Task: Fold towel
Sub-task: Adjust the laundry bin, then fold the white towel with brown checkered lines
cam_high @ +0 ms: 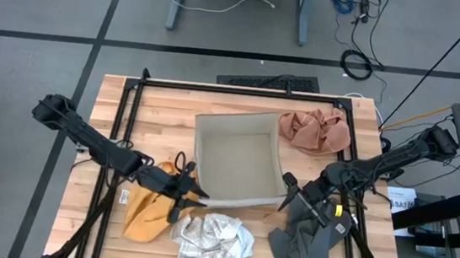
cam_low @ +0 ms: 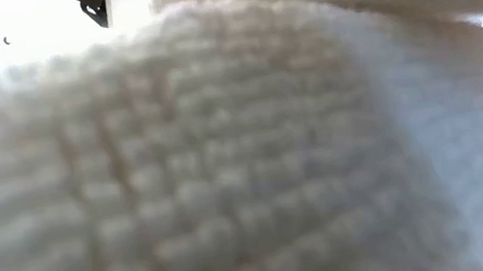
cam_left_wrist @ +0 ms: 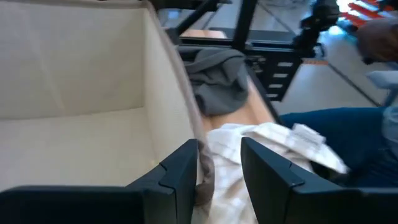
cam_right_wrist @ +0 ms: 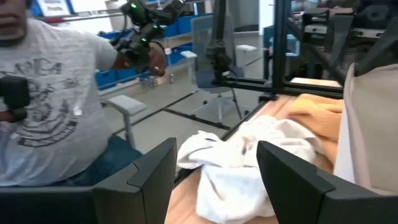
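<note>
Cloths are heaped along the near edge of the table [cam_high: 172,115]: a yellow one [cam_high: 147,214], a checked white one [cam_high: 212,244] and a grey one [cam_high: 307,248]. The low view is blocked by white knit fabric against the lens.

Just beyond them, the left tool [cam_left_wrist: 217,171] is set astride the near-left edge of the beige fabric box. Its jaws stand apart, with the rim lying against one finger and not pinched. The right tool [cam_right_wrist: 216,165] is held at the near-right corner with its jaws wide and nothing between them. The box lies mid-table, its sides upright.

The step in hand is judged to be taking the near edge. It would be done well if both corners were clamped at matching depth, only the rim were caught, and the neighbouring checked cloth were kept out of the jaws. The edge should then be raised evenly.

A pink cloth [cam_high: 314,130] lies at the far right.
</note>
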Robot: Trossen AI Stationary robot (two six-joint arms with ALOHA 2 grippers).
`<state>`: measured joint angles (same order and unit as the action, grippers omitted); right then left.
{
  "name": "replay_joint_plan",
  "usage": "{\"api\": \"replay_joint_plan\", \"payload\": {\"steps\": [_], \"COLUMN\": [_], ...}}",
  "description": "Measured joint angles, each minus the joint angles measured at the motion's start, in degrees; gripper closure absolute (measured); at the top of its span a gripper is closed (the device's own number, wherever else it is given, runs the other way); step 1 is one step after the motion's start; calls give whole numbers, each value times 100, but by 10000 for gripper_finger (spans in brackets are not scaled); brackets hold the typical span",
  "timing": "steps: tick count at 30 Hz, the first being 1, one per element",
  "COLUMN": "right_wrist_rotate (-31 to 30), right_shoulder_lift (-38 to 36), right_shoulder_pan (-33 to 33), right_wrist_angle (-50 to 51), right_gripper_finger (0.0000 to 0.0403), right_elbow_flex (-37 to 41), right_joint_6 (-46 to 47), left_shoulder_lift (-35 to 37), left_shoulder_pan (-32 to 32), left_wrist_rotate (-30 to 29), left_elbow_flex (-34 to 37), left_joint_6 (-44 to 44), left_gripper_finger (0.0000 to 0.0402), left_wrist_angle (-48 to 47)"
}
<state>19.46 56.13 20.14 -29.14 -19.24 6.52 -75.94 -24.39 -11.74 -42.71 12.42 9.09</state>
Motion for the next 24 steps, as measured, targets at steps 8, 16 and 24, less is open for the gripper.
{"api": "replay_joint_plan", "payload": {"steps": [8,16,24], "right_wrist_rotate": [-341,-1080,-1551], "right_shoulder_lift": [-182,-209,-376], "right_shoulder_pan": [-220,-624,-743], "right_wrist_angle": [166,324,359], "right_gripper_finger": [191,191,191], "right_elbow_flex": [27,38,18], "right_joint_6": [-335,-1078,-1779], "left_shoulder_lift": [366,443,519], "left_shoulder_pan": [426,871,994], "left_wrist_rotate": [-633,-867,-1141], "left_elbow_flex": [23,32,-46], "left_joint_6": [-654,-1190,-1876], "left_gripper_finger": [269,269,268], "left_wrist_angle": [-569,-590,-387]}}
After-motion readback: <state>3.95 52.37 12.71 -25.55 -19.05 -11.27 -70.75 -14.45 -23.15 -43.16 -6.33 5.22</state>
